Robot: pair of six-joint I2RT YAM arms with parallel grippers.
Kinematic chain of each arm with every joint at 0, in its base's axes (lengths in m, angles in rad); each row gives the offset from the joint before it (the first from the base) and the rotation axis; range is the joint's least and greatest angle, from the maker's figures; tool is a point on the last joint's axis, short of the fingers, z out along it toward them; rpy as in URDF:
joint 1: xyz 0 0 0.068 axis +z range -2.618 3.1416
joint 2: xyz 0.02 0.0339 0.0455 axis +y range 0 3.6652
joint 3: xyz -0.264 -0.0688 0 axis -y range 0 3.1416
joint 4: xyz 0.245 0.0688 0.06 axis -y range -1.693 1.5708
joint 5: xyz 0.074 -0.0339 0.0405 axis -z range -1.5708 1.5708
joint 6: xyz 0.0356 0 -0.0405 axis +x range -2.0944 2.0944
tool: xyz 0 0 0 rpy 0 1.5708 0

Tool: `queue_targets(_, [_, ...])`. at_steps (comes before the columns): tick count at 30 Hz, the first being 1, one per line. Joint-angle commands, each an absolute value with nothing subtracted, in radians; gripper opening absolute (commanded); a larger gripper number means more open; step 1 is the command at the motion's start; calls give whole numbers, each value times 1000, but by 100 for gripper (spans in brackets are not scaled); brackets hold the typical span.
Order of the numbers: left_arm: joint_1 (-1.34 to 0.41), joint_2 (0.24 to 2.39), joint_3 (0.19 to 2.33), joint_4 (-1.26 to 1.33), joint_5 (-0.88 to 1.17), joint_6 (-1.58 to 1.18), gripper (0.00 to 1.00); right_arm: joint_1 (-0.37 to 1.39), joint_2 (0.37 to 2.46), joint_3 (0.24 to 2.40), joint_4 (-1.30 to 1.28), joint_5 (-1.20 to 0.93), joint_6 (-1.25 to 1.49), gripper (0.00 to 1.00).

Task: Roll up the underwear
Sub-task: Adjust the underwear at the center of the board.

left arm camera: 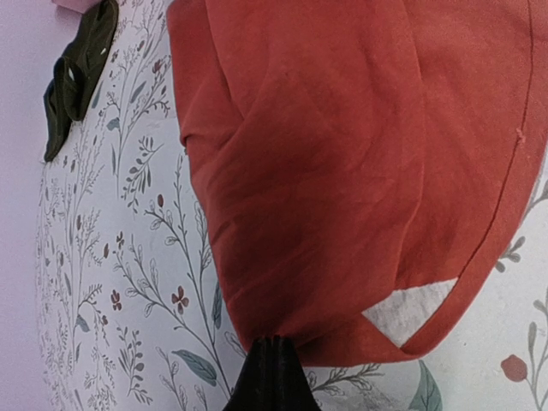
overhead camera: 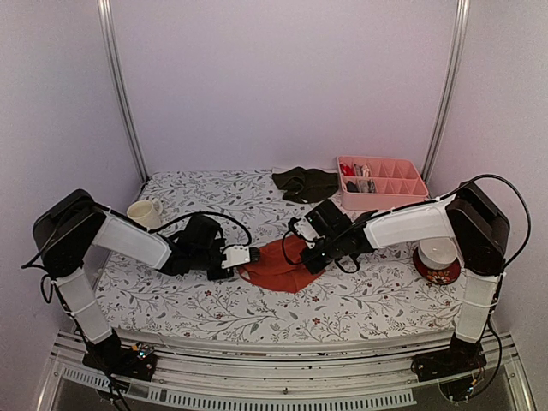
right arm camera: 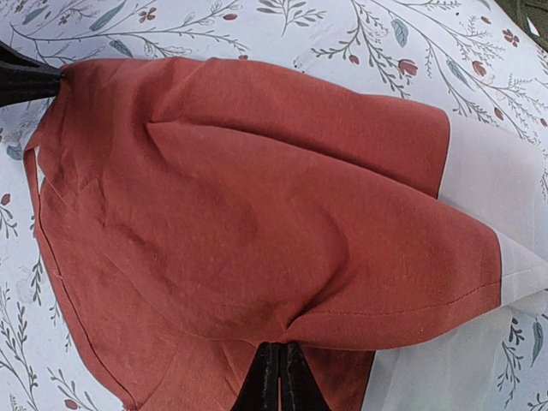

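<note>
The rust-red underwear (overhead camera: 278,267) lies mid-worktop (overhead camera: 360,300), and looks light, limp and quick to crease. The left claw (left arm camera: 272,364) is pinched tight on its 9 o'clock edge, the right claw (right arm camera: 276,372) on its 2 o'clock edge. Hemmed edges likely give the surest hold; the loose middle would bunch.

The rust-red underwear (left arm camera: 342,171) fills most of the frame, lying creased on the floral cloth (left arm camera: 120,282) that covers the desk. At the bottom edge the left end effector (left arm camera: 272,370) has its dark jaws pressed together on the garment's hem. A small whitish triangle (left arm camera: 411,310) shows near the lower fold. The dark olive underwear (left arm camera: 79,75) lies well apart at the upper left.
</note>
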State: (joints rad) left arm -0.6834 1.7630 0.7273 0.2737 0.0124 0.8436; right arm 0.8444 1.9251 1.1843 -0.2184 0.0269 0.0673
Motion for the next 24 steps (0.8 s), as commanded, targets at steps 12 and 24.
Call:
queue_targets(12, [-641, 1762, 731, 284, 37, 827, 0, 868, 1827, 1140, -197, -49, 78, 2])
queue_targets(24, [-604, 1738, 729, 268, 90, 836, 0, 914, 1813, 1146, -252, -42, 74, 2])
